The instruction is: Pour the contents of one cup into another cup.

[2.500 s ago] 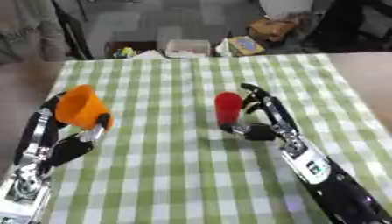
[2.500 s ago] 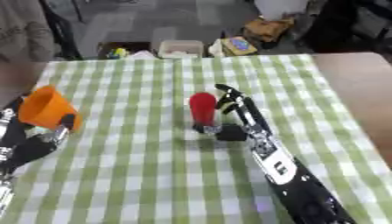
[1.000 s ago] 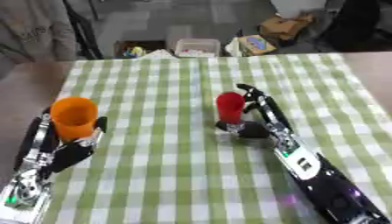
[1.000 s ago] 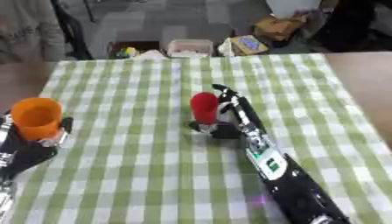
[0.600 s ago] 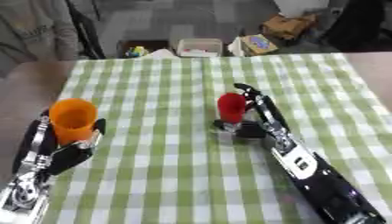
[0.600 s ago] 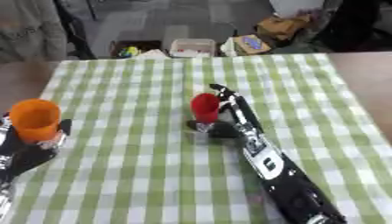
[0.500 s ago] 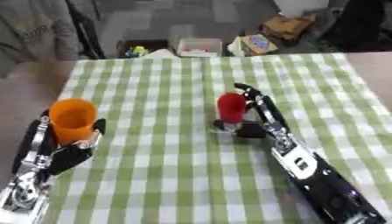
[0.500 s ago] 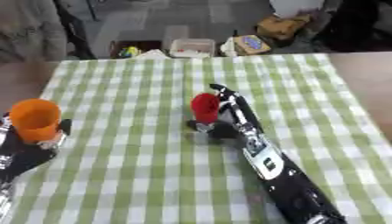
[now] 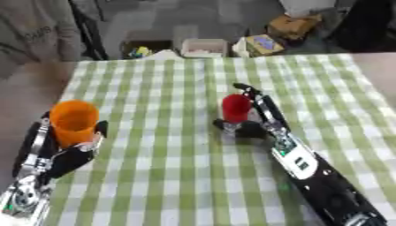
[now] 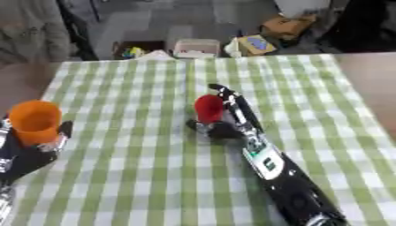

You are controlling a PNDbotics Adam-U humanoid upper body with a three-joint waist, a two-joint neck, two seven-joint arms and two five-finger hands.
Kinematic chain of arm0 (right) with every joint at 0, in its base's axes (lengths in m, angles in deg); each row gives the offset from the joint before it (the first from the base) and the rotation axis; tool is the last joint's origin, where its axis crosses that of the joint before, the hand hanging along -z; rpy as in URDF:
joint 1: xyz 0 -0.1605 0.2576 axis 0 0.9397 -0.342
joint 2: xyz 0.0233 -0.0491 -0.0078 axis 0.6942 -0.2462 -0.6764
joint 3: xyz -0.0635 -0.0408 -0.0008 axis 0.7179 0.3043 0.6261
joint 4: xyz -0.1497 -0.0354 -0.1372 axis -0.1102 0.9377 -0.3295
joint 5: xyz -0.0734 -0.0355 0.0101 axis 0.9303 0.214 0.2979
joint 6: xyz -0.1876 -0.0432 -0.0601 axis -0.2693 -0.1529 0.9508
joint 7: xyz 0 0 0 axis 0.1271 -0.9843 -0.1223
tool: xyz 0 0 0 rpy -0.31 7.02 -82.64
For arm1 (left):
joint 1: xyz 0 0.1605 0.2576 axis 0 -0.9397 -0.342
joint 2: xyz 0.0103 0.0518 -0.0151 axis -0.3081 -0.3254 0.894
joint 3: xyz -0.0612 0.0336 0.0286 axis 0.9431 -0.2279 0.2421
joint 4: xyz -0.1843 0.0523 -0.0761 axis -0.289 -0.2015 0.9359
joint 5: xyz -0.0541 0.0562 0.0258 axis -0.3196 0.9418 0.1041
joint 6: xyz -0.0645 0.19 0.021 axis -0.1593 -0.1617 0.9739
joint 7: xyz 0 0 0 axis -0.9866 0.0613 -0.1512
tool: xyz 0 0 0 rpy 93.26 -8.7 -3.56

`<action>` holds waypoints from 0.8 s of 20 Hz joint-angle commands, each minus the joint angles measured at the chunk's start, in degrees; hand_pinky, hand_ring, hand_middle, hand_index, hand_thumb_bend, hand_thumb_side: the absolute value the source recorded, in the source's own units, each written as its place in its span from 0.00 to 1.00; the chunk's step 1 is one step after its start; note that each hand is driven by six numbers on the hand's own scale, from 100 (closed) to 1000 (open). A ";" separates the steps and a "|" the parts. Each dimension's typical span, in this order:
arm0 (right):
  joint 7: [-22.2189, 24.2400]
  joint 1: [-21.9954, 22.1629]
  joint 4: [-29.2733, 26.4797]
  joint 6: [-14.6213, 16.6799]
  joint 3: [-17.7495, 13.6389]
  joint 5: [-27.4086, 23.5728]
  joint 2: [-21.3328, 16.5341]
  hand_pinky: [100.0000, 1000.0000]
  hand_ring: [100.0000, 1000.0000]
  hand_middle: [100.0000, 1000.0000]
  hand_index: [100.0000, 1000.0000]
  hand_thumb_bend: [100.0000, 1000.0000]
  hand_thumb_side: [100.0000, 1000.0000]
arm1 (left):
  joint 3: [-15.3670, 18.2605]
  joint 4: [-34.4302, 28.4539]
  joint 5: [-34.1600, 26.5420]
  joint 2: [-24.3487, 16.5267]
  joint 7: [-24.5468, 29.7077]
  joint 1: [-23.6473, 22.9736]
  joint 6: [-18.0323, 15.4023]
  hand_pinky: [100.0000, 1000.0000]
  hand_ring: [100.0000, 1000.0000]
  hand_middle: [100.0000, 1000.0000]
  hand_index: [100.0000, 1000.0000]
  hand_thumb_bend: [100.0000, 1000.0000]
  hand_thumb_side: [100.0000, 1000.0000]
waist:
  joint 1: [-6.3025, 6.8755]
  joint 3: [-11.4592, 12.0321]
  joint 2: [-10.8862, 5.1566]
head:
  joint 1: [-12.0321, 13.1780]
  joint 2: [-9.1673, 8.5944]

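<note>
An orange cup (image 9: 73, 122) is held upright in the air at the left of the green-checked table (image 9: 170, 176), with my left hand (image 9: 63, 152) shut round its lower part. A red cup (image 9: 235, 108) stands upright near the table's middle. My right hand (image 9: 253, 123) is at its right side, fingers (image 9: 254, 95) reaching forward and bent round the cup's far side and the thumb low at its base. I can see the orange cup's inner wall.
Beyond the table's far edge lie boxes and bins on the floor (image 9: 203, 46), and a person's grey sleeve (image 9: 35, 31) shows at the top left. Checked cloth lies bare between the two cups and in front of them.
The orange cup, tilted 2.5 s ago, is now held upright at about the same height at the left. The red cup and right hand have moved a short way; the view shifted slightly.
</note>
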 commanded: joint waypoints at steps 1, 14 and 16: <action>-0.54 -0.56 0.74 0.06 -0.30 0.50 0.13 0.46 0.60 0.41 0.88 0.63 0.26 | 0.04 -1.57 -0.17 -0.34 0.05 1.13 0.05 0.37 0.33 0.14 0.47 0.02 0.05 | 0.32 0.38 -0.40 | -0.11 -0.82; -2.74 -0.52 1.97 -0.22 -0.54 -0.92 0.85 0.32 0.37 0.19 0.78 0.40 0.06 | -0.04 -1.97 -0.49 -0.11 -0.16 1.20 0.32 0.37 0.33 0.14 0.47 0.00 0.06 | 0.75 0.55 0.41 | -0.24 -0.86; -3.21 -0.51 2.11 -0.23 -0.54 -1.21 0.92 0.30 0.32 0.16 0.76 0.34 0.02 | -0.06 -1.97 -0.50 -0.11 -0.17 1.19 0.35 0.37 0.33 0.14 0.47 0.00 0.06 | 0.78 0.47 0.44 | -0.26 -0.82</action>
